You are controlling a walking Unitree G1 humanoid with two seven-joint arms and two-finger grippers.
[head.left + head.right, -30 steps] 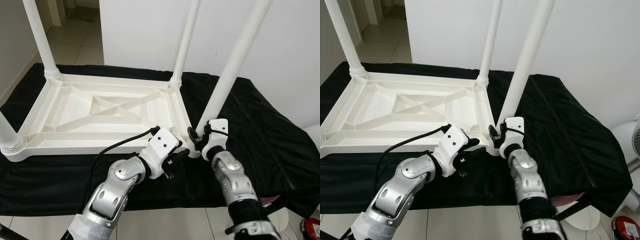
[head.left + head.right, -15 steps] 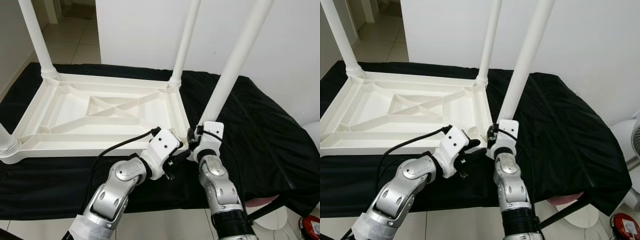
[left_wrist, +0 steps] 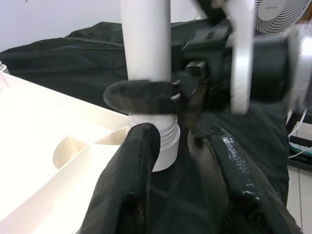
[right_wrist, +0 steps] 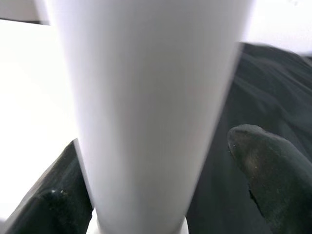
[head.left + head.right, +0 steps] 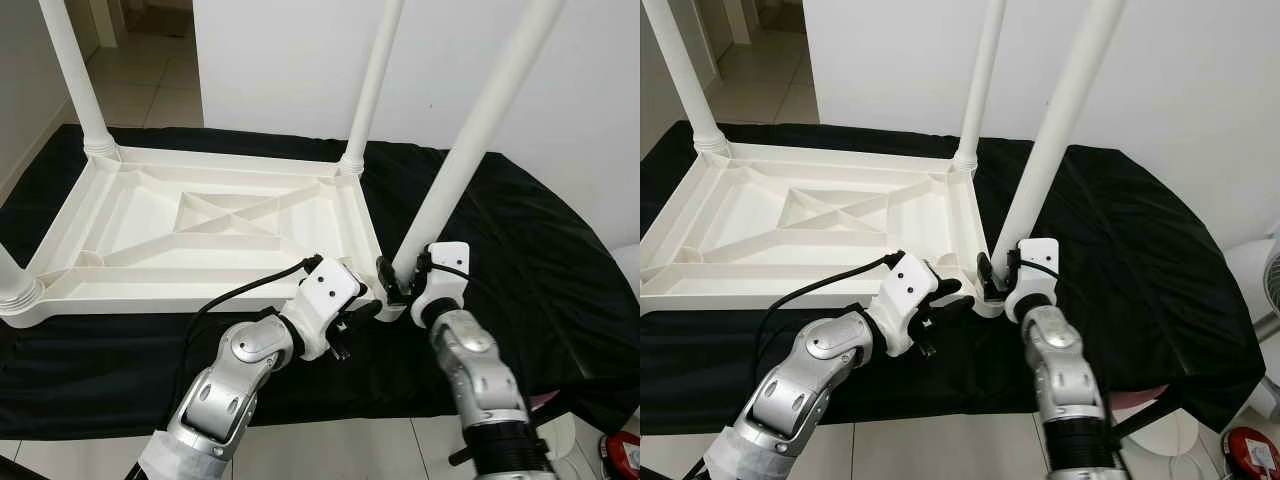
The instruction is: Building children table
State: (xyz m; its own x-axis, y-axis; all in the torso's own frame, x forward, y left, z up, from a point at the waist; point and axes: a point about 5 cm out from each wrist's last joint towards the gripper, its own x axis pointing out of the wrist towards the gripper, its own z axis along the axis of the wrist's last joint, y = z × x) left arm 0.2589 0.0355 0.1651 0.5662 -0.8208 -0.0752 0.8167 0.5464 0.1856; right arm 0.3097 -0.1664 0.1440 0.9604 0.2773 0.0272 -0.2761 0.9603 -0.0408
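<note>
Nearest the robot, the right arm had swung back rightward since half a second earlier, its wrist again beside the leaning leg (image 5: 470, 140). The right gripper (image 5: 393, 290) was open around that leg's base, one finger (image 3: 141, 95) across it. Just left, the left gripper (image 3: 171, 146) hovered with fingers parted, holding nothing, near the corner socket (image 3: 165, 146). Farther off, the upturned white table (image 5: 200, 225) lay on black cloth (image 5: 520, 240), its other legs upright.

A black cloth (image 5: 520, 250) is draped over the tabletop, wrinkled at its right side. Behind stands a white wall (image 5: 290, 70). Pale floor tiles (image 5: 150, 85) show at upper left. A fan (image 3: 278, 14) stands nearby.
</note>
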